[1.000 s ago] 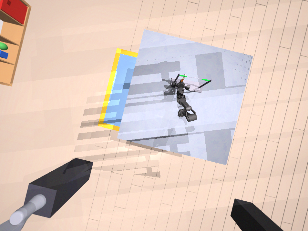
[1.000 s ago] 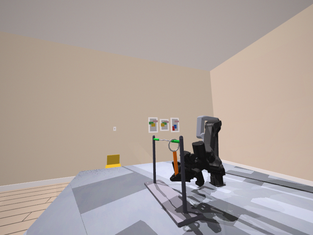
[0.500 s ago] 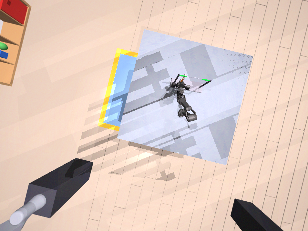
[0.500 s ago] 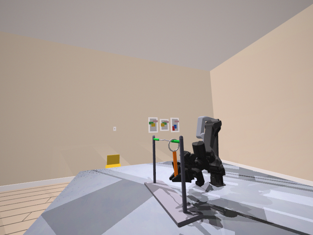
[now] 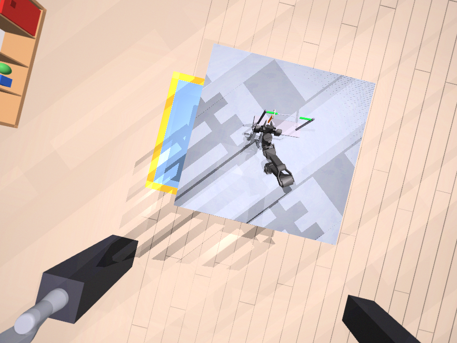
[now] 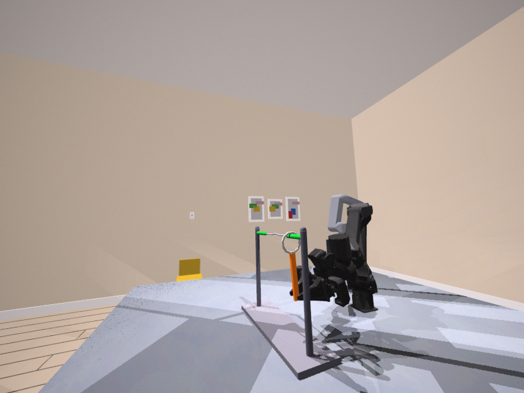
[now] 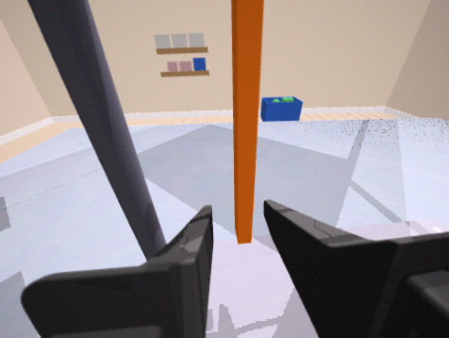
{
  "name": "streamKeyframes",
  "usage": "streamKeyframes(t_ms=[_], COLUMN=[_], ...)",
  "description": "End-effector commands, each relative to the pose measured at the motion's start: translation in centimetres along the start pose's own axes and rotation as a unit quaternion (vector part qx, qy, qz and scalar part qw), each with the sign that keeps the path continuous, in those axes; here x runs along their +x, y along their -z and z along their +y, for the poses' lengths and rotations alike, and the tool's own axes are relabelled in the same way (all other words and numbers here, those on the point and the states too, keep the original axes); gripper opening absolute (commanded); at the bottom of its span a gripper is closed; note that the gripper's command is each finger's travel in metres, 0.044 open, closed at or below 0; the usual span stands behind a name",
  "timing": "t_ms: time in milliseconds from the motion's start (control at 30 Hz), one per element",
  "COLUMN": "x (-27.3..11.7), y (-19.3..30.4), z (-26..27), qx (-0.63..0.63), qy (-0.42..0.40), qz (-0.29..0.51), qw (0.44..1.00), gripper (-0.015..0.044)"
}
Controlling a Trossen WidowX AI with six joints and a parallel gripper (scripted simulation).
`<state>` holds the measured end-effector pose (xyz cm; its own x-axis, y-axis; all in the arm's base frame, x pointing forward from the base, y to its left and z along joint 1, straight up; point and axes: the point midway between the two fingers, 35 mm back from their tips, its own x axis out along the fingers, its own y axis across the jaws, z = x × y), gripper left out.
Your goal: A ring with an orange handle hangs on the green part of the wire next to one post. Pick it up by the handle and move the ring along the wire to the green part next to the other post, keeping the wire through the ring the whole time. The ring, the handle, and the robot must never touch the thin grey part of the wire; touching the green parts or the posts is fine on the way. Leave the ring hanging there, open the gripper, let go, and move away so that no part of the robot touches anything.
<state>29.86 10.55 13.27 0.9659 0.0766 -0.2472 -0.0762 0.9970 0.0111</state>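
Observation:
The ring (image 5: 274,113) (image 6: 291,252) hangs on the green part (image 5: 268,112) (image 6: 295,236) beside the near post (image 5: 261,117) (image 6: 306,296) (image 7: 108,127), which is the left post in the top view. The wire passes through the ring. Its orange handle (image 5: 270,118) (image 6: 294,276) (image 7: 246,123) hangs down, nearly upright. My gripper (image 7: 238,209) is partly open around the handle's lower end, with a gap on both sides in the wrist view. The thin grey wire (image 5: 289,116) (image 6: 274,234) runs to the other green part (image 5: 305,118) (image 6: 262,233) by the other post (image 5: 304,124) (image 6: 258,270).
The posts stand on a pale base plate (image 5: 291,127) (image 6: 274,330) on the table (image 5: 317,154) (image 6: 190,338). The near post stands close to my left finger in the wrist view. A blue box (image 7: 281,110) is far off beyond the table.

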Motion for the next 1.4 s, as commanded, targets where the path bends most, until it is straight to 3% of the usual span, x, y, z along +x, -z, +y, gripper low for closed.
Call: streamKeyframes(t_ms=[0,967,1300,1367], x=[-1.0,-2.6,-7.3,-7.3], y=[0.0,0.2,0.3,0.3], z=[-0.1,-0.2,-0.3,-0.4], qx=[0.003,0.004,0.002,0.002], qy=[0.001,0.001,0.000,0.000], qz=[0.000,0.000,0.000,0.000], qw=[1.000,1.000,1.000,1.000], gripper=[0.0160,0.0160,0.0423,0.0440])
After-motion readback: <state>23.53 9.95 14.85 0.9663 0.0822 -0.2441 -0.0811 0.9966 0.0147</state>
